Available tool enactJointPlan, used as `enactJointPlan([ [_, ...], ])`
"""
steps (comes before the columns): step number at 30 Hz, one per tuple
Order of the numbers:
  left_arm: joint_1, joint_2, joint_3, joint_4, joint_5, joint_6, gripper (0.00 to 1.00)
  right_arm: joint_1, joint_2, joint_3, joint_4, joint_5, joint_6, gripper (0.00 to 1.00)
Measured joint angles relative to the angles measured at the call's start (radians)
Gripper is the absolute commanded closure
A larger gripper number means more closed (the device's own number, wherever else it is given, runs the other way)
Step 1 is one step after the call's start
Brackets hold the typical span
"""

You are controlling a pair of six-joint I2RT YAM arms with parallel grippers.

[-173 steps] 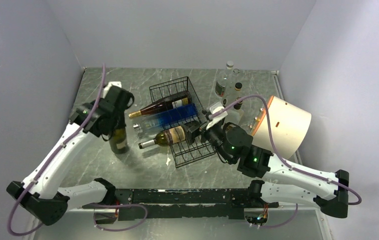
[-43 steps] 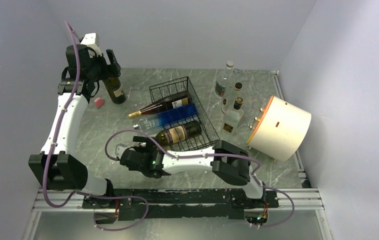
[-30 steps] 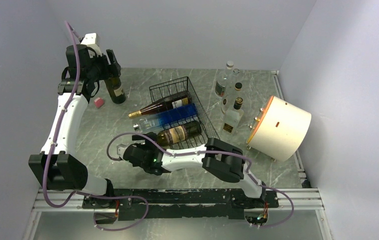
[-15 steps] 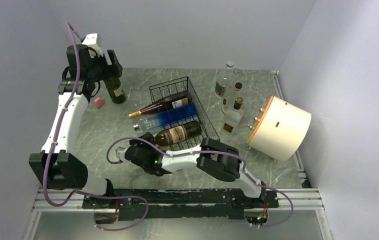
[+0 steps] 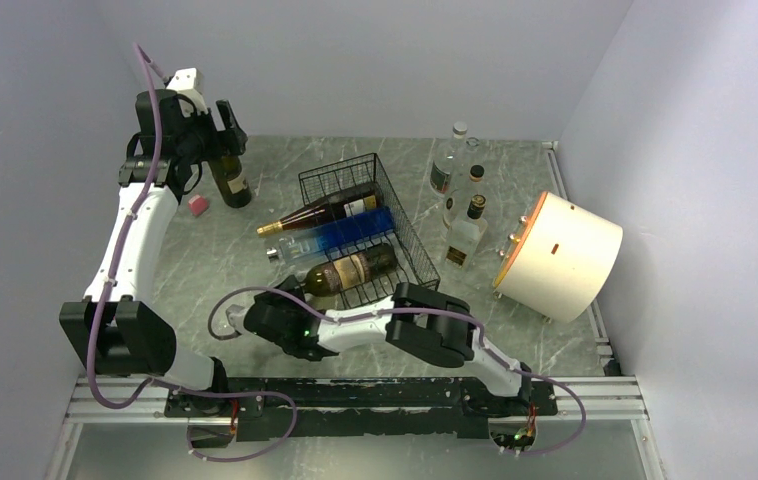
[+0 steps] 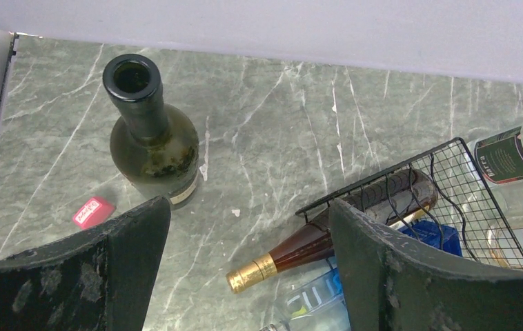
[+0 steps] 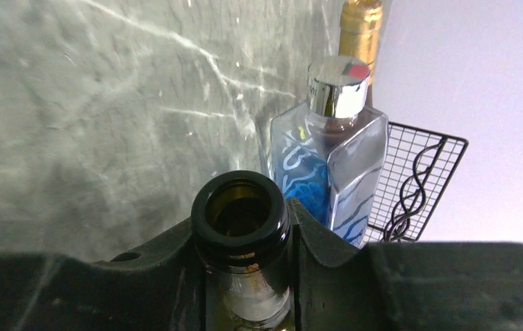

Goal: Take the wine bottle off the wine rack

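Observation:
The black wire wine rack [image 5: 340, 168] stands mid-table with three bottles lying in it. Nearest me is a dark green wine bottle [image 5: 355, 268] with a tan label, its neck poking out of the rack's left end. My right gripper [image 5: 295, 293] is shut on that neck; in the right wrist view the open mouth of the wine bottle [image 7: 241, 207] sits squeezed between the two fingers of the right gripper [image 7: 245, 229]. My left gripper [image 6: 248, 269] is open and empty, held high at the back left over an upright dark bottle [image 6: 152, 138].
A brown gold-capped bottle [image 5: 325, 210] and a blue-and-clear bottle [image 5: 340, 235] lie in the rack too. A small pink object [image 5: 196, 204] lies at the left. Clear bottles [image 5: 467, 235] and a white drum with an orange rim [image 5: 560, 255] stand at the right.
My right gripper has closed from open onto the wine bottle's neck, and that arm has shifted slightly left. The left arm has moved back and up, and its gripper has opened.

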Motion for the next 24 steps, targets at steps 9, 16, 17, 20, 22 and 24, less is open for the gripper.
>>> enactJointPlan([
  [9, 0.006, 0.0, -0.003, 0.005, 0.0, -0.001, 0.12, 0.067, -0.01, 0.054, -0.013, -0.023, 0.04, 0.72],
  [16, 0.008, -0.017, -0.012, 0.005, -0.035, -0.004, 0.12, 0.087, -0.079, 0.054, -0.016, -0.08, 0.113, 0.73],
  [17, 0.008, -0.027, -0.018, 0.006, -0.048, -0.005, 0.12, 0.091, -0.096, 0.054, -0.015, -0.085, 0.129, 0.74],
  [20, 0.009, -0.076, -0.044, 0.009, -0.098, -0.007, 0.11, 0.094, -0.141, 0.05, -0.009, -0.099, 0.17, 0.75],
  [22, 0.01, -0.122, -0.07, 0.026, -0.137, -0.008, 0.11, 0.093, -0.166, 0.048, -0.005, -0.113, 0.196, 0.76],
  [24, 0.012, -0.177, -0.099, 0.046, -0.181, -0.011, 0.11, 0.094, -0.186, 0.044, 0.01, -0.133, 0.215, 0.77],
])
